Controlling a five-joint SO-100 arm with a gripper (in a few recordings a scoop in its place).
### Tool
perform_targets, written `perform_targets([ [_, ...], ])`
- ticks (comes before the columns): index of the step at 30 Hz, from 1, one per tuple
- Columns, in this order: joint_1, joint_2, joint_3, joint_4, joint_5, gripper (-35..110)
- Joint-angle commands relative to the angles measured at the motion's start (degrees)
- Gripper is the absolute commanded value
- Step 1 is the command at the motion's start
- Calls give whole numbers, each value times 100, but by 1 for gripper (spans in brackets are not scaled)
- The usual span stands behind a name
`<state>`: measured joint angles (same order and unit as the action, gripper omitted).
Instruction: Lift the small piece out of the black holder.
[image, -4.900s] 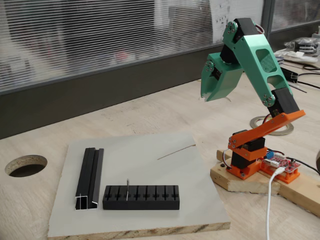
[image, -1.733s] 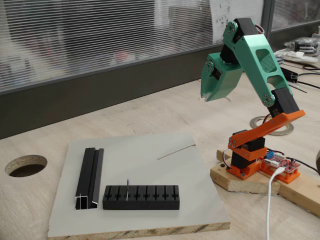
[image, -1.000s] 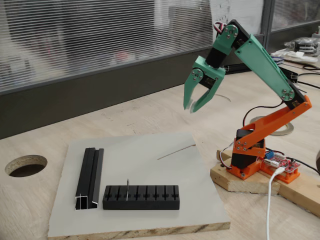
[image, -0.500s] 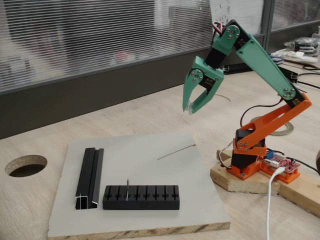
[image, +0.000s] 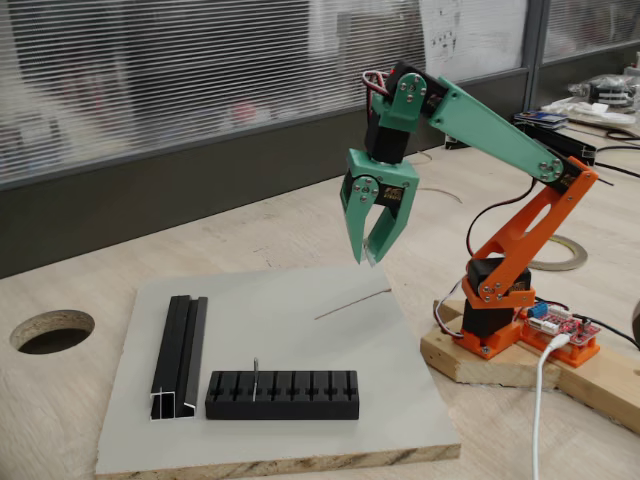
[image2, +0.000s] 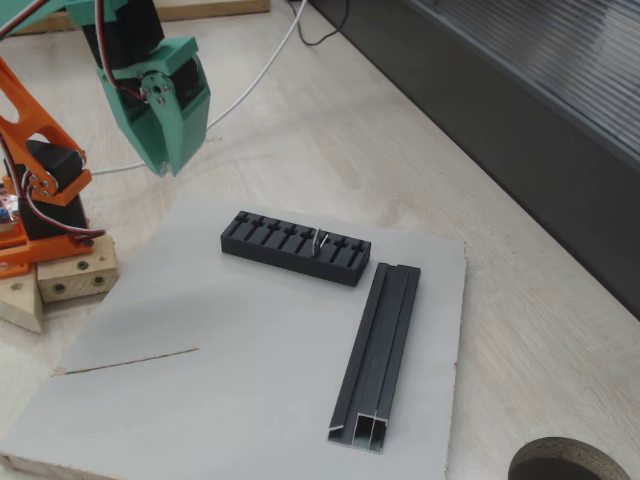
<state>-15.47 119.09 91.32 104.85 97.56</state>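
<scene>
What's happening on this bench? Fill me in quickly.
A green and orange arm is reaching out over a grey board, its tool pointing down in the air, holding nothing and well short of the work. The small piece stands upright in a slot of the black holder, untouched. A black channel rail lies beside the holder, and a thin scratch runs across the board nearer the arm.

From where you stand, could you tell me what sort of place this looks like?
Probably an office or lab workbench: a long wooden table beside a partition of ribbed, see-through plastic, cables and parts at the far end, and a small arm's base screwed to a wood block.
</scene>
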Motion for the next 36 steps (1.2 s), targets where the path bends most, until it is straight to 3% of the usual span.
perform_targets([
  [1,-141,-9,-26,9,62,12],
  [9,-158,-642,-26,-79,-26,13],
  [18,-158,-879,44,-1547,-18,33],
  [29,-747,-2127,114,-2865,70,33],
  [36,-870,-2452,114,-2979,308,33],
])
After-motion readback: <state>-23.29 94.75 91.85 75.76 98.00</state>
